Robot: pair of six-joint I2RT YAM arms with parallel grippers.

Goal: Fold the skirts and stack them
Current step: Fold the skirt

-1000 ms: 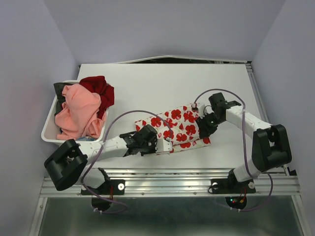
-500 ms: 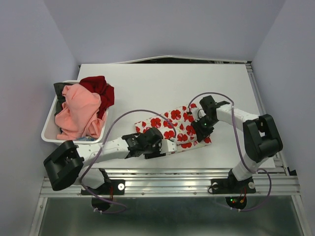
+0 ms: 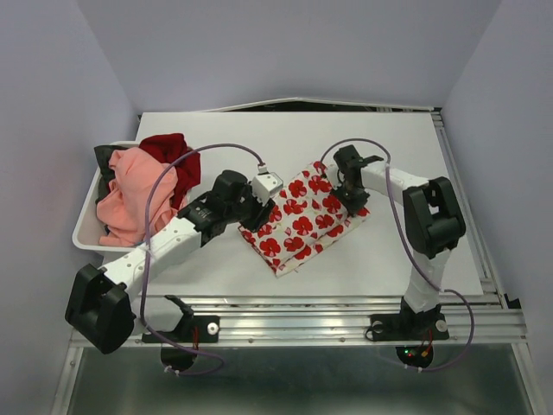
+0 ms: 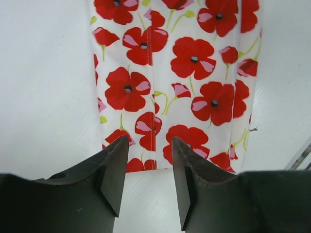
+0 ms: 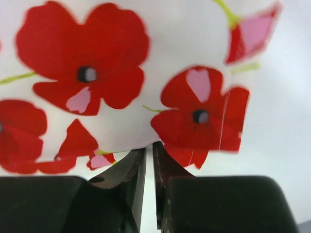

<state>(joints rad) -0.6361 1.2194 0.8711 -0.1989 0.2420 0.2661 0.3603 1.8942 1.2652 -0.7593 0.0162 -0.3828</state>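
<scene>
The white skirt with red flowers (image 3: 302,220) lies folded into a long strip, slanting across the middle of the table. My left gripper (image 3: 253,210) hovers at its left end, open; in the left wrist view the fingers (image 4: 116,160) frame the skirt's hem (image 4: 184,82). At the strip's upper right edge, my right gripper (image 3: 348,197) pinches the cloth. In the right wrist view the jaws (image 5: 149,148) are almost together, with the flowered cloth (image 5: 112,58) caught at their tips. A salmon-pink skirt (image 3: 138,194) is heaped in the bin.
A white bin (image 3: 86,238) stands at the table's left edge, holding the pink skirt, a dark red garment (image 3: 173,156) and a dark green one (image 3: 105,157). The metal rail (image 3: 302,324) runs along the near edge.
The left gripper has let go, opened and moved back and up. The flowered skirt has swung from lying along the front edge to a slant farther back, and the right gripper has closed.
</scene>
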